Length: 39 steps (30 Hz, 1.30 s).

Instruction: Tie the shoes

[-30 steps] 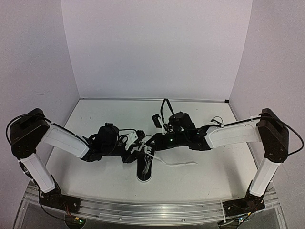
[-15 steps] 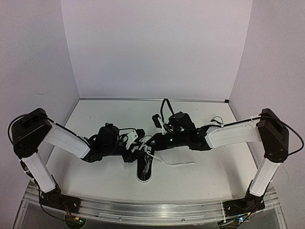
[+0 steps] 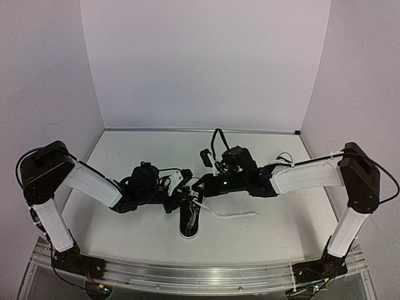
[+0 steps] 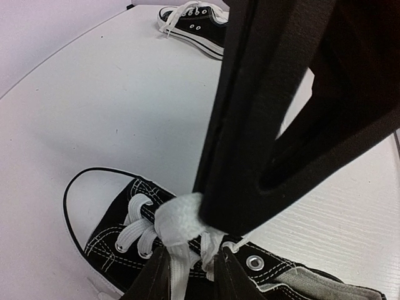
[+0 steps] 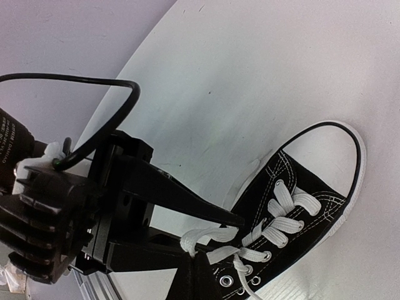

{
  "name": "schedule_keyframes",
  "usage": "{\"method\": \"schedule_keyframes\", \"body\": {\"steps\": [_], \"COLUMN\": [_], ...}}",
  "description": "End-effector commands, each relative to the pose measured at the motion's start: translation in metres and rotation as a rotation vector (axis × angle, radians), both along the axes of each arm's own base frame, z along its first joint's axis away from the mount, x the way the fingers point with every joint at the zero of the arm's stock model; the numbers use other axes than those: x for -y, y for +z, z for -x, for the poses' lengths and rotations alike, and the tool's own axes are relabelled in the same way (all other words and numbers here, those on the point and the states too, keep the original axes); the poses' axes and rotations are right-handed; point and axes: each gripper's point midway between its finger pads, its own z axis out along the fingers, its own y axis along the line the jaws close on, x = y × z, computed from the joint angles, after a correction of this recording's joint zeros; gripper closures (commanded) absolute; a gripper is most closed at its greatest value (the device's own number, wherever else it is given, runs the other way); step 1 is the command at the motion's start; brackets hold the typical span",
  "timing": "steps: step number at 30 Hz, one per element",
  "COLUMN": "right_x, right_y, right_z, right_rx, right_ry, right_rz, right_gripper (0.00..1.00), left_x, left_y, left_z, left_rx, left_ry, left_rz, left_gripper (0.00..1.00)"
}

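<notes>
The shoe (image 4: 109, 228) lies on the bench (image 4: 94, 112) directly beneath both end effectors. The right end effector (image 4: 215, 215) is pressed together on a lace loop (image 4: 178, 219). The left end effector (image 4: 187, 275) straddles it just below; I cannot tell whether it grips. Pulling too early could collapse the loop or drag the light shoe.

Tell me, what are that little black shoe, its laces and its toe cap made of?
The shoe looks like matte black canvas, dull with white stitching. The laces look like flat woven white fabric, soft and creased. The toe cap seems smooth white rubber, perhaps plastic. The eyelets gleam like metal.
</notes>
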Motion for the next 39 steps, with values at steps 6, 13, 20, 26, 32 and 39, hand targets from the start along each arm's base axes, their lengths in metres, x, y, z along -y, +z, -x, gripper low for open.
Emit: {"method": "schedule_keyframes", "body": {"steps": [6,13,20,26,32,39], "right_x": [0.0,0.002,0.012,0.069,0.136,0.167], "right_y": [0.025,0.028,0.027,0.008,-0.031,-0.062], "right_z": [0.003,0.004,0.007,0.003,0.017,0.046], "right_rx": [0.03,0.033,0.006,-0.08,-0.208,-0.387], "right_ry": [0.005,0.003,-0.019,-0.182,-0.383,-0.529], "right_rz": [-0.047,-0.052,-0.034,0.048,0.206,0.225], "right_gripper": [1.0,1.0,0.91,0.53,0.37,0.37], "left_x": [0.013,0.021,0.019,0.016,0.018,0.02], "left_y": [0.02,0.021,0.027,0.018,0.015,0.018], "left_z": [-0.01,0.005,0.014,0.017,0.018,0.017], "left_rx": [0.042,0.029,0.002,-0.015,-0.017,-0.012], "left_ry": [0.006,-0.025,-0.024,-0.024,-0.034,-0.039], "left_rz": [0.058,0.041,0.069,0.051,0.049,0.054], "left_gripper": [0.83,1.0,1.0,1.0,1.0,1.0]}}
